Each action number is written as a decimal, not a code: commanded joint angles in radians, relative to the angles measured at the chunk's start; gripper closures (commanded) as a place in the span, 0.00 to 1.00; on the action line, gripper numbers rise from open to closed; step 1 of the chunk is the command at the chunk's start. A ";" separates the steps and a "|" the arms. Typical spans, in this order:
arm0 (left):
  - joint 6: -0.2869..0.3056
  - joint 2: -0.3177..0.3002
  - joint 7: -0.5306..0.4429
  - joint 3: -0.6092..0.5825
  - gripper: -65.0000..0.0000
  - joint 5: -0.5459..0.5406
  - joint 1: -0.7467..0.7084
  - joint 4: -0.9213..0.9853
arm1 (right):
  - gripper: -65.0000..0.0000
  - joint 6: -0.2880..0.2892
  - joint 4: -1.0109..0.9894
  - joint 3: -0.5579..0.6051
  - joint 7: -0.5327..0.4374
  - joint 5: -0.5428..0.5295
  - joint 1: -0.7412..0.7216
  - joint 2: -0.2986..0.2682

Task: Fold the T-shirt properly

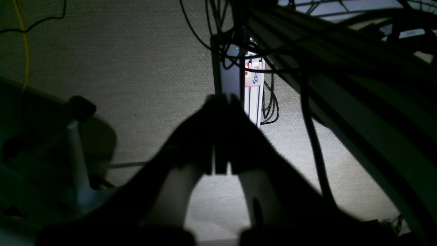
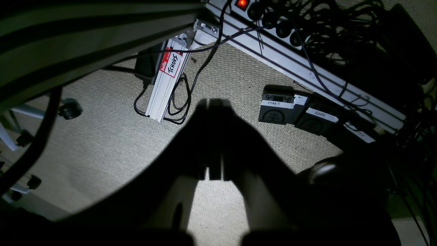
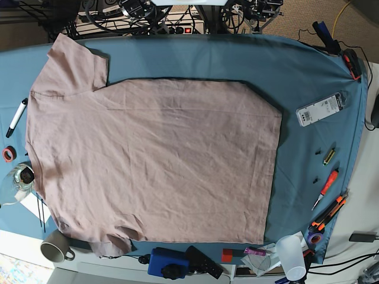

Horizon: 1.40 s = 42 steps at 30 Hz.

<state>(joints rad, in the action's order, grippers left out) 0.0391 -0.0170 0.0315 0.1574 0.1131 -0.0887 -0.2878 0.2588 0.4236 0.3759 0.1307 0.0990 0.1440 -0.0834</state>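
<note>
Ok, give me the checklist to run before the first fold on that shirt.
1. T-shirt spread flat on the blue cloth: ok, only light wrinkles.
2. Upper sleeve laid out: ok.
3. Lower sleeve laid out: not ok, bunched at the table edge.
4. Marker and mug clear of the shirt: marker ok, mug close to the lower sleeve.
5. Left gripper empty and shut: ok, parked over the floor.
6. Right gripper empty and shut: ok, also over the floor.
</note>
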 commanded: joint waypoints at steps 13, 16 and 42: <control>0.006 0.000 -0.006 -0.003 1.00 0.006 -0.003 -0.004 | 1.00 0.005 0.006 0.002 0.001 -0.008 0.003 -0.005; 0.006 0.000 -0.006 -0.003 1.00 0.006 -0.003 -0.004 | 1.00 0.005 0.006 0.002 0.001 -0.008 0.003 -0.005; 0.007 -0.047 -0.006 -0.003 1.00 0.006 -0.051 -0.035 | 1.00 0.005 0.008 0.002 0.056 -0.008 0.037 -0.023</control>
<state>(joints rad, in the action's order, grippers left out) 0.0456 -0.0608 0.0273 0.1566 0.1177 -0.1345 -0.3202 0.2584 0.4271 0.3759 0.1856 0.0940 0.1780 -0.0998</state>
